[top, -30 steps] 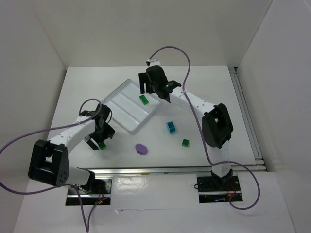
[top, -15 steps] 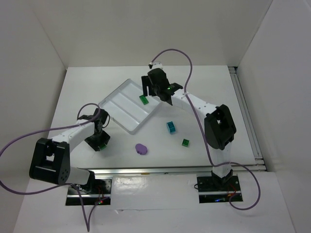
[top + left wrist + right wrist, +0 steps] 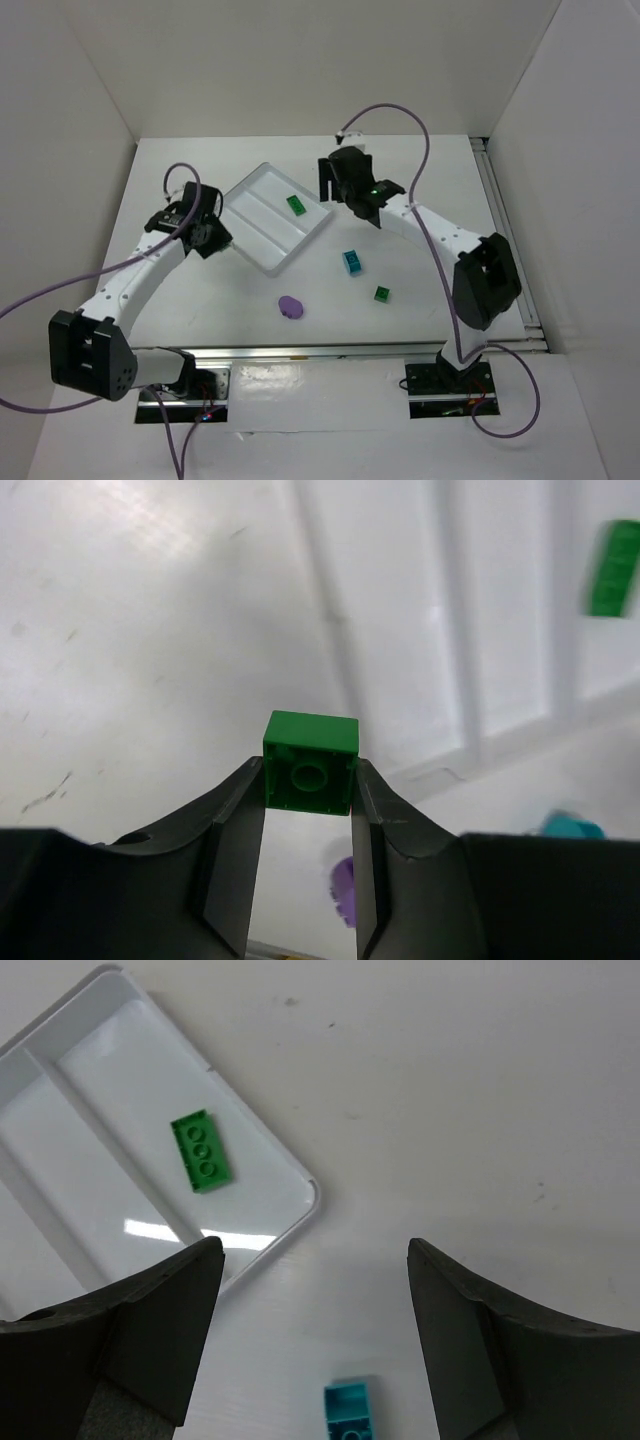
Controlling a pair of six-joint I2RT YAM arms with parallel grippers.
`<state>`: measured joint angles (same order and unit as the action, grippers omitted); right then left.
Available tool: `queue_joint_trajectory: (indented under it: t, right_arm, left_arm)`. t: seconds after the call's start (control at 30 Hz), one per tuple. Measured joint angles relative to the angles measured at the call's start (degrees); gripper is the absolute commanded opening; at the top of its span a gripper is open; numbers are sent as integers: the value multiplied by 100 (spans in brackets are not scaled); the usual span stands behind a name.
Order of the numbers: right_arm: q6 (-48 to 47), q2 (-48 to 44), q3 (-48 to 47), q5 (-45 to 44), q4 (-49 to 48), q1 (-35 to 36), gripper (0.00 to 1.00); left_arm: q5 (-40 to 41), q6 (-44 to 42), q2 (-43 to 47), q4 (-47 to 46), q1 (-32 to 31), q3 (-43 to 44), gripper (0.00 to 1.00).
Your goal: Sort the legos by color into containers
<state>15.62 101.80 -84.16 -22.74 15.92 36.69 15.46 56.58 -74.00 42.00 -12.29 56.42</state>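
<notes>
My left gripper [image 3: 310, 780] is shut on a small green lego [image 3: 310, 762], held in the air with its hollow underside facing the camera. In the top view that gripper [image 3: 210, 240] hangs by the left edge of the white container [image 3: 258, 250]. Another green lego [image 3: 296, 204] lies in the tray's right compartment [image 3: 201, 1150]. My right gripper [image 3: 348, 200] stands open and empty just right of the tray [image 3: 315, 1190], its midpoint [image 3: 315, 1250] above bare table. A cyan lego [image 3: 352, 262] [image 3: 350, 1412], a green lego [image 3: 382, 293] and the purple piece [image 3: 291, 306] lie on the table.
White walls close in the table on the left, back and right. A metal rail [image 3: 505, 230] runs along the right edge. Purple cables [image 3: 400, 115] loop above both arms. In the left wrist view the purple piece [image 3: 345, 890] and cyan lego [image 3: 572, 825] show below the tray.
The left gripper shut on the green lego near the front left, lifted it and carried it back toward the tray's left side. The right gripper drew away to the right of the tray.
</notes>
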Motion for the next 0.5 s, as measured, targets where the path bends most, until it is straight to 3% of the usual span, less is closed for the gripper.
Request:
queue_joint_trajectory:
  t: [0.13,0.3,0.5]
  right_arm:
    - [129,-750,557,-155,0,-367,81]
    - [374,-1617,1309,-195,107,-769,81]
    - [774,-2623,2184,-188,715,-728,81]
  left_arm:
    - [-245,-520,-254,-472,-247,935,34]
    - [-474,-896,-1825,-979,-422,2406,34]
    - [-686,-1185,-3720,-1069,-525,3906,38]
